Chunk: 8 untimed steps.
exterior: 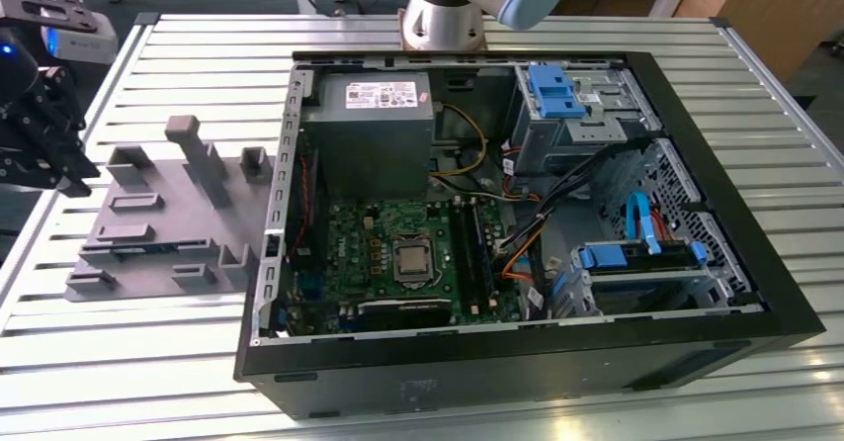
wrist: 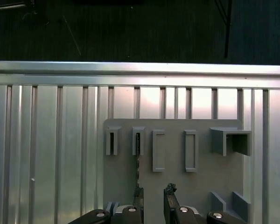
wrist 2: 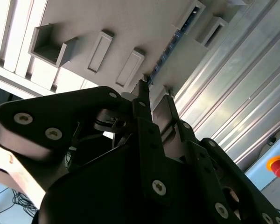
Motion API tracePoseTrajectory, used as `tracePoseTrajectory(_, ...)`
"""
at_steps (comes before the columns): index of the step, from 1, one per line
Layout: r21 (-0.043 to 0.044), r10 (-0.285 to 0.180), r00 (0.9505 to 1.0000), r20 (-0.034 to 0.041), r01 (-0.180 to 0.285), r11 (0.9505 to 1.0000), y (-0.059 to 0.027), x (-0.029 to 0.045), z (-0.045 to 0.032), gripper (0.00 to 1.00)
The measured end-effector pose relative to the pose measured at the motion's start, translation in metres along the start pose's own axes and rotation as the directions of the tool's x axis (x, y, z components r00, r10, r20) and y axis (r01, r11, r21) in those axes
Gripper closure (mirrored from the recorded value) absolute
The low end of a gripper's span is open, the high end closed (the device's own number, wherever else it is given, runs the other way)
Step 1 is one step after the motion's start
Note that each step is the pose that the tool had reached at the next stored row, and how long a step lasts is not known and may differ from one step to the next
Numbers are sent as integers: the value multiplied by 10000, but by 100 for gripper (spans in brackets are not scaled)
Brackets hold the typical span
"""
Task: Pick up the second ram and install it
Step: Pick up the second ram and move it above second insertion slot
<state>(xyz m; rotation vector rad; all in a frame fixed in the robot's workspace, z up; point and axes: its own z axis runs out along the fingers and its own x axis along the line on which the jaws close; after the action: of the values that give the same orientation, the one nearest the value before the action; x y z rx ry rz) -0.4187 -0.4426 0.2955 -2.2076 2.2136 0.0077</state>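
In the exterior view the black two-finger gripper [exterior: 40, 139] hung at ten o'clock of the grey slotted plastic holder [exterior: 172, 214]. In the first wrist view its jaws stood released above the thin blue-green memory stick [wrist: 137, 163], which was set on edge in that holder, likely to offer its flat faces. In the second wrist view it was unclear whether the stick [wrist 2: 169, 44] lay between them.

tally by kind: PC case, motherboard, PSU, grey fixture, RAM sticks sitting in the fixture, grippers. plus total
Open PC case: 1
Motherboard: 1
Power supply: 1
Grey fixture: 1
RAM stick on edge in the fixture: 1
Gripper, open over the fixture: 1
Total: 6
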Motion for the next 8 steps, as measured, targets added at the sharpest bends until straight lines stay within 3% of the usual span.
tracePoseTrajectory(8, 15, 124, 9999, -1, -124, 9999, 0, 20, 131, 69)
